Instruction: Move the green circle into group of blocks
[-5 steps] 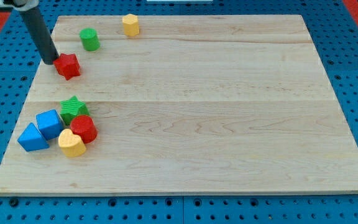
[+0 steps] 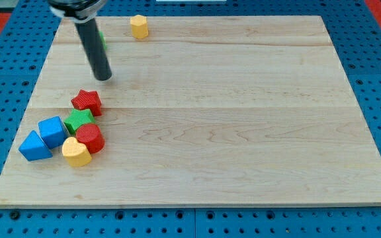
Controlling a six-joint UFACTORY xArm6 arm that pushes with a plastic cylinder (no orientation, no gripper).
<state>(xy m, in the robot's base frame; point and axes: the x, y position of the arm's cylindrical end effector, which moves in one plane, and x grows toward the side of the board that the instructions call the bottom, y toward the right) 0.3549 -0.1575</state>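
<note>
The green circle (image 2: 102, 38) stands near the board's top left and is mostly hidden behind my rod. My tip (image 2: 103, 77) rests on the board below it, above and a little right of the red star (image 2: 86, 101). The group sits at the lower left: the red star at its top, a green star (image 2: 79, 119), a red cylinder (image 2: 90, 137), a yellow heart (image 2: 76, 152), a blue cube (image 2: 52, 131) and a blue triangle (image 2: 33, 146).
A yellow hexagon (image 2: 138, 26) stands alone at the board's top edge, right of the green circle. The wooden board (image 2: 243, 119) lies on a blue pegboard table.
The red star has gone down and right, from near the left edge to the top of the group. My tip has moved right, from beside the star to below the green circle.
</note>
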